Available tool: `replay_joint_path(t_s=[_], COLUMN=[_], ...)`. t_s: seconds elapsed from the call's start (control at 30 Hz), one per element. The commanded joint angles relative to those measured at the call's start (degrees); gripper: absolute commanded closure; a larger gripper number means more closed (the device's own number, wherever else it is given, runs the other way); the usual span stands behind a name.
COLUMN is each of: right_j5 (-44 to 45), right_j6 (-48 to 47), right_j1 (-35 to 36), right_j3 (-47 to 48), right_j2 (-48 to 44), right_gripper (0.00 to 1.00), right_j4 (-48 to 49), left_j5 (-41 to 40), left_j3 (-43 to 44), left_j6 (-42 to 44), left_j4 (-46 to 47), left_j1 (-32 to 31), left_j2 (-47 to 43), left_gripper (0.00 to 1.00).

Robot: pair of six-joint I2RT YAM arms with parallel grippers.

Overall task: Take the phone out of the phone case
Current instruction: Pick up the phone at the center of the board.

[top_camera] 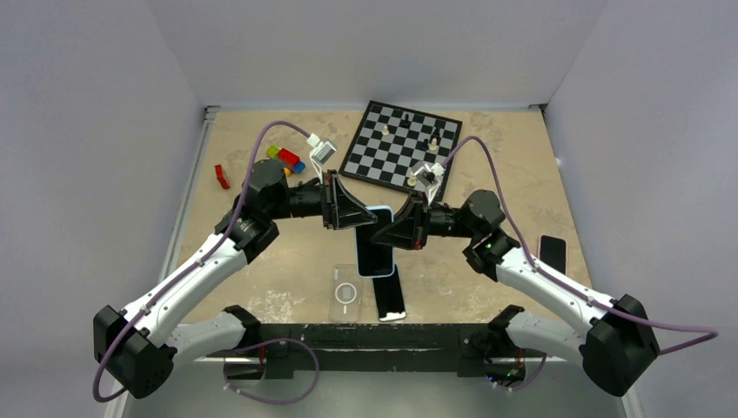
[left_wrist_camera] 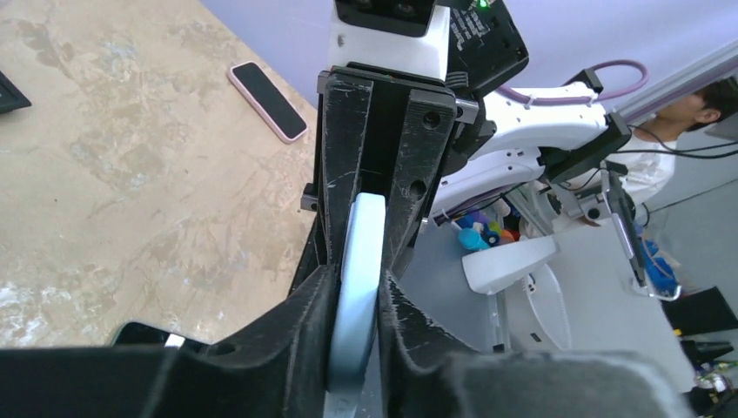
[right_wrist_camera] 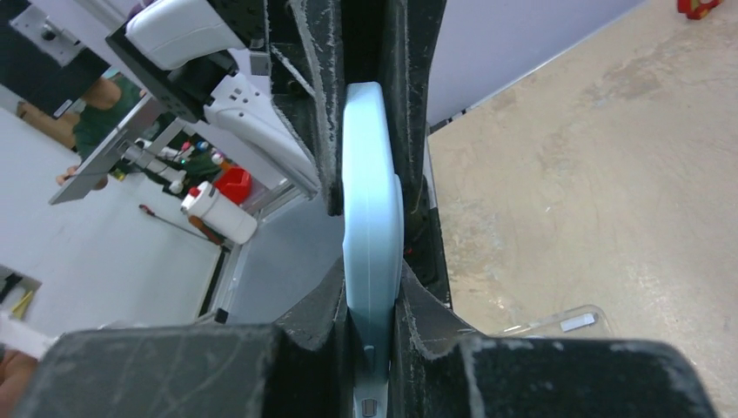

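Observation:
A light blue phone case (top_camera: pixel 375 246) with a dark-screened phone in it hangs above the middle of the table, held by both arms. My left gripper (top_camera: pixel 351 212) is shut on its far left edge. My right gripper (top_camera: pixel 393 230) is shut on its right side. In the left wrist view the blue case (left_wrist_camera: pixel 358 261) stands edge-on between my left gripper's jaws (left_wrist_camera: pixel 355 300), with the right gripper's fingers (left_wrist_camera: pixel 426 148) clamped on it beyond. In the right wrist view the blue case (right_wrist_camera: pixel 372 209) is pinched edge-on in my right gripper (right_wrist_camera: pixel 372 305).
A clear empty case (top_camera: pixel 345 293) and a black phone (top_camera: pixel 392 298) lie on the table below the held case. A pink-cased phone (top_camera: pixel 552 252) lies at the right. A chessboard (top_camera: pixel 400 144) with pieces sits at the back, with coloured bricks (top_camera: pixel 285 158) and a red brick (top_camera: pixel 222 176) at the back left.

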Motion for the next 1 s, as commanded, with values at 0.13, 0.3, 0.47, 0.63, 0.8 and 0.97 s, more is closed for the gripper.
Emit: replay_joint_path(t_s=[0.13,0.3,0.47,0.63,0.8,0.97], right_j5=[-0.99,3.13,2.75,0.87,-0.01,1.87], right_j6=[1.99,-0.18,-1.01,5.28,10.12,10.09], right_j1=[0.07,0.01,0.04,0.04,0.04,0.02], right_j3=[2.36,3.04,2.81,-2.49,-5.70,-5.33], right_j2=[1.59,0.42,0.93,0.77,1.31,0.67], right_gripper=[1.00,0.99,0.49,0.43,0.94,1.00], right_j4=[10.36,5.10,1.55,11.13,19.66,20.82], left_j5=[3.72,4.05,0.90,1.75,3.28,5.16], left_j3=[5.66,12.36,18.65,19.51,17.91,18.35], left_j6=[-0.01,5.20,7.80,4.66,3.62,6.12], left_j4=[-0.98,-10.56,-15.22,-11.62,-8.81,-12.36], left_j1=[-3.78,-3.92,-3.23,-0.98,0.38,0.25], left_j2=[3.08,5.32,6.14,6.50,6.69,9.15], left_gripper=[0.85,1.00,1.00,1.00,1.00,0.67])
